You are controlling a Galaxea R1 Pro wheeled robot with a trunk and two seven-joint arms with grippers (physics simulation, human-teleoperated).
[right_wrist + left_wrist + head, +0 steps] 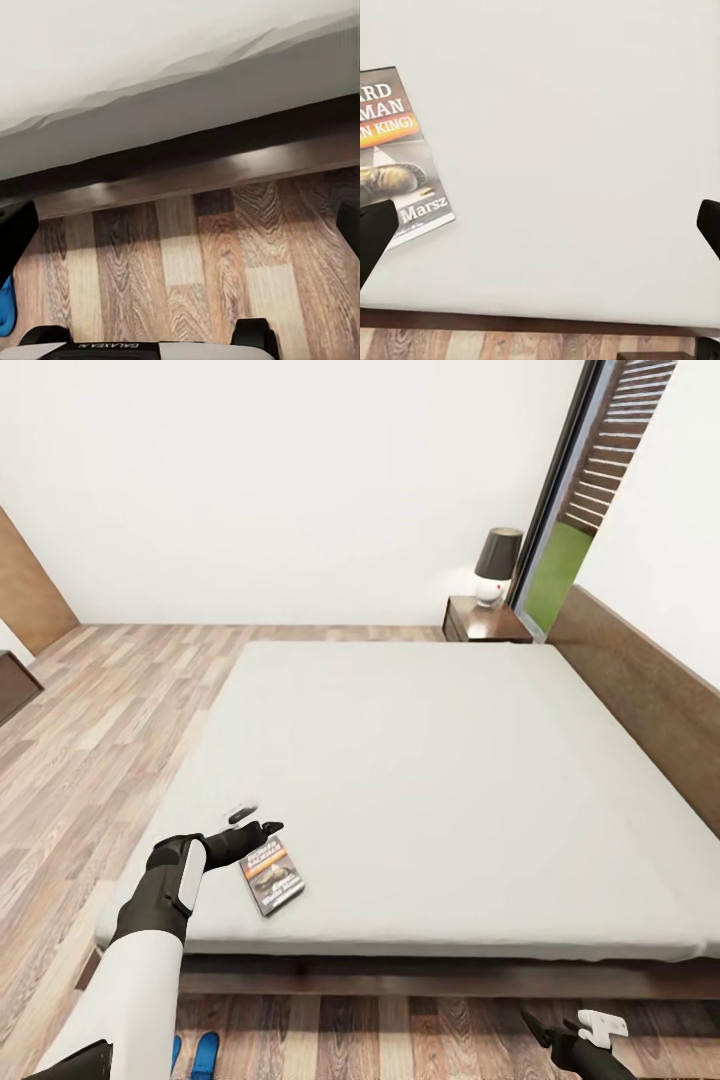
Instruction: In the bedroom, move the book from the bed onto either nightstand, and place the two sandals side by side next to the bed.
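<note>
The left gripper [256, 821], jaws spread wide and empty, hovers over the mattress with the book [273, 875] lying flat just at its 5 o'clock, likely lining up for a pick. The right gripper [560, 1032] hangs low by the bed [450, 760] frame; its jaws look wide apart. Blue sandals [195, 1053] rest on the plank floor [90, 710]. A nightstand [485, 622] with a lamp [495, 565] stands at 1 o'clock by the window.

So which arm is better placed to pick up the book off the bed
Left. Its claw is open over the mattress beside the book, while the right claw hangs low over the floor by the bed's near side, far from it.
</note>
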